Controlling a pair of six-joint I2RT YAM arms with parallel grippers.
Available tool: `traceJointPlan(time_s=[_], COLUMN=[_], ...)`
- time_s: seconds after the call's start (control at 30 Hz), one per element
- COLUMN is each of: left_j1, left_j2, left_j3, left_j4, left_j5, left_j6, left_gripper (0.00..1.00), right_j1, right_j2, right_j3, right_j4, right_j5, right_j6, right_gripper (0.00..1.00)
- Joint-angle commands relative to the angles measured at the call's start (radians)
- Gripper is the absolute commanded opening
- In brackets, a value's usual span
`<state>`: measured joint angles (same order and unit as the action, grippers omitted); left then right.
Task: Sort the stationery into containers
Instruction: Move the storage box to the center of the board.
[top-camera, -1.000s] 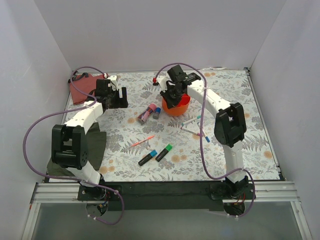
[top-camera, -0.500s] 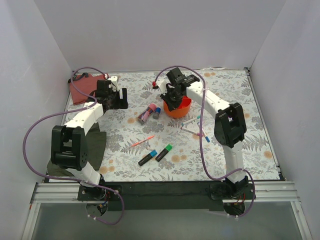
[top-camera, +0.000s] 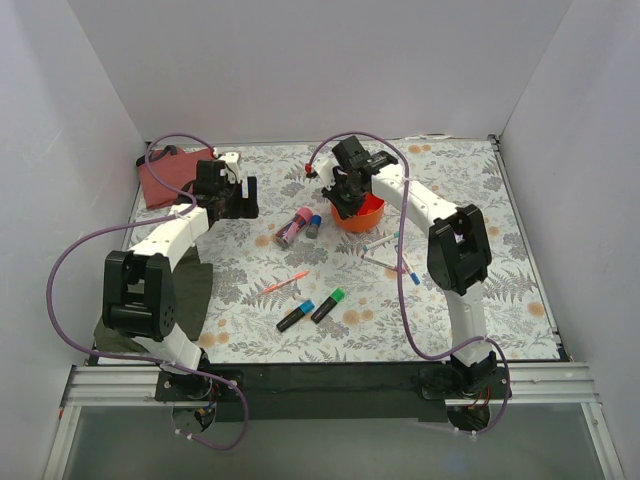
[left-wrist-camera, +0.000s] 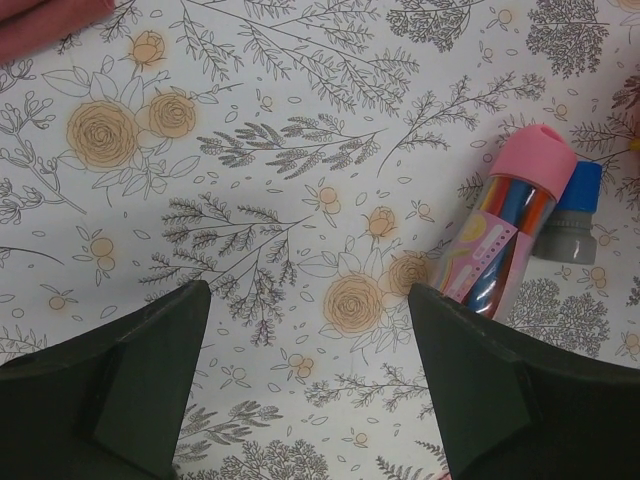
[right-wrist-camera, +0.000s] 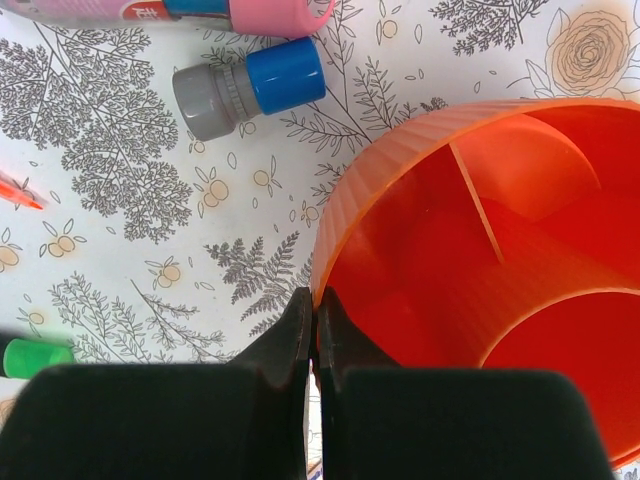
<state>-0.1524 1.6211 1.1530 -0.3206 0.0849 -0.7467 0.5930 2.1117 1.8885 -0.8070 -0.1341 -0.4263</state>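
while the left pincer (left-wrist-camera: 308, 295) hangs apart, the right pincer (right-wrist-camera: 313, 305) is clamped on the orange cup (right-wrist-camera: 395, 180).

Plain white walls (top-camera: 320, 70) close in the table (top-camera: 500, 290) behind and on both sides. Its covering is white, printed with grey leaves and pale orange flowers. An aluminium rail (top-camera: 545, 388) lines the near edge.

This is looking like a robotics lab cell: white panels (top-camera: 320, 70) are boxing in a floral-covered counter (top-camera: 520, 290), an aluminium rail (top-camera: 330, 385) running along its front.
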Motion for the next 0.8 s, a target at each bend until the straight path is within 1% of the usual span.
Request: traceJointPlan(time_s=[0.0,0.17,0.2,0.23,0.27,0.33,0.37,0.43,0.47,0.63,0.7,0.77], left_j1=[-0.012,-0.015,-0.013,-0.015,-0.015,-0.015,-0.015,-0.015,-0.015,-0.015,-0.015,-0.021], left_j2=[-0.052,-0.049,-0.049,-0.049,-0.047,-0.047,-0.047,-0.046,-0.046,-0.041,-0.047,-0.056], left_j3=[0.03,0.028,0.028,0.028,0.03,0.031,0.03,0.033,0.033,0.045,0.053,0.066], left_j4=[0.006,0.005,0.005,0.003,0.002,0.003,0.002,0.003,0.003,0.003,0.002,0.002], left_j5=[-0.019,-0.019,-0.017,-0.017,-0.017,-0.017,-0.017,-0.017,-0.016,-0.008,0.004,0.021], left_j6=[0.021,0.02,0.021,0.02,0.02,0.023,0.024,0.023,0.023,0.02,0.038,0.075], left_gripper=[0.81,0.81,0.81,0.81,0.81,0.81,0.81,0.81,0.81,0.81,0.82,0.82], right_j1=[-0.001,-0.002,-0.002,-0.002,-0.001,-0.001,-0.001,-0.001,-0.002,-0.001,-0.001,-0.002], right_j2=[0.007,0.014,0.016,0.024,0.027,0.027,0.025,0.015,0.01,-0.028,-0.068,-0.097], right_j3=[0.052,0.072,0.078,0.083,0.089,0.095,0.095,0.096,0.093,0.09,0.083,0.067], right_j4=[0.046,0.048,0.048,0.048,0.049,0.049,0.049,0.048,0.049,0.046,0.043,0.037], right_j5=[-0.002,-0.038,-0.026,-0.018,-0.01,0.007,0.007,0.007,0.007,0.001,0.004,0.008], right_j6=[-0.014,-0.002,0.0,0.001,0.004,0.008,0.009,0.009,0.011,0.024,0.024,0.023], right_gripper=[0.01,0.01,0.02,0.06,0.18,0.33,0.45,0.55,0.57,0.59,0.62,0.67])
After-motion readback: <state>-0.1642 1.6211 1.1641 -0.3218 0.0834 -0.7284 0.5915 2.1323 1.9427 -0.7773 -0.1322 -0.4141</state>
